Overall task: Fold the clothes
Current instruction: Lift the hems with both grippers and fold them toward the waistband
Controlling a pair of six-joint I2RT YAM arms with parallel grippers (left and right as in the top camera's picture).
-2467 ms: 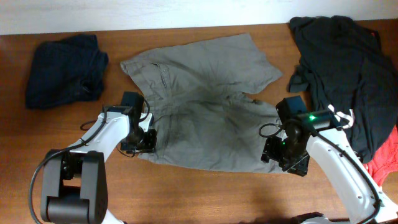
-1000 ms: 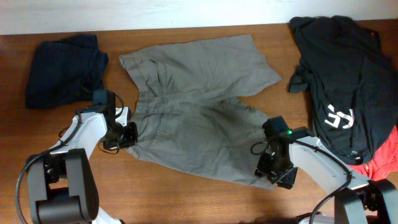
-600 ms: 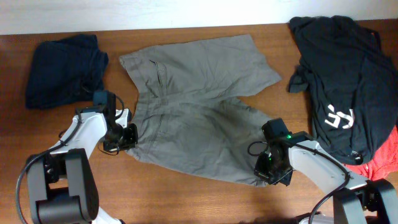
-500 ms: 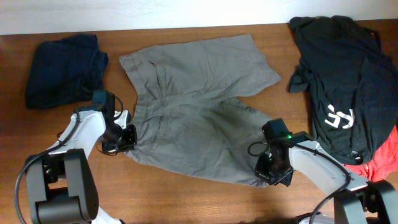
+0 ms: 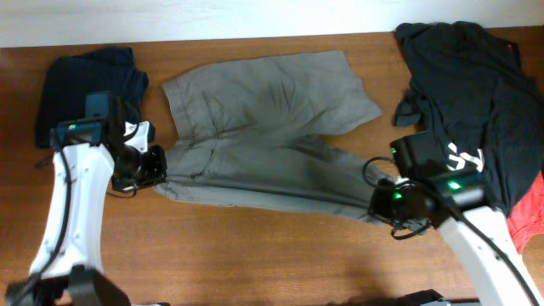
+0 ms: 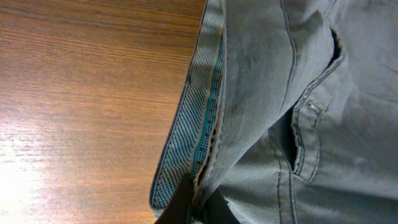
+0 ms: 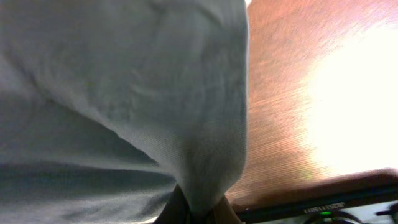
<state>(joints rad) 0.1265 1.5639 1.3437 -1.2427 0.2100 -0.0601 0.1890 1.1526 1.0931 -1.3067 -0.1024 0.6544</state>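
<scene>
Pair of large grey-olive cotton shorts (image 5: 272, 119) lies across the middle of the brown wooden tabletop (image 5: 255, 263). The shorts' far leg is spread flat. Their near leg is drawn into a long narrow band that runs between my two tools.

Left tool (image 5: 151, 167) sits at the shorts' waist end, on their left edge. On the left wrist camera I see the left tool (image 6: 198, 210) clenched on the waistband edge. Its dark fingers (image 6: 182, 204) pinch the fold where the lighter, teal-dotted inner lining (image 6: 198, 134) is turned outward. A stitched pocket opening (image 6: 297, 140) gapes just right of that lining, with the cloth creased around it.

Right tool (image 5: 382, 202) is at the hem end of the shorts' near leg, at their lower right corner. On the right wrist camera the right tool (image 7: 196, 214) is clamped on the hem. The cloth drapes over the fingers and hides most of them. Strong glare falls on the bare wood beside the hem.

A dark navy rumpled garment (image 5: 81, 93) lies left of the shorts' waist, apart from it. A heap of black clothing with a white print (image 5: 467, 85) lies right of the shorts, near the far leg's hem. I cannot tell whether they touch. A red cloth (image 5: 529, 212) shows at the frame edge, right of the shorts and beyond the heap.
</scene>
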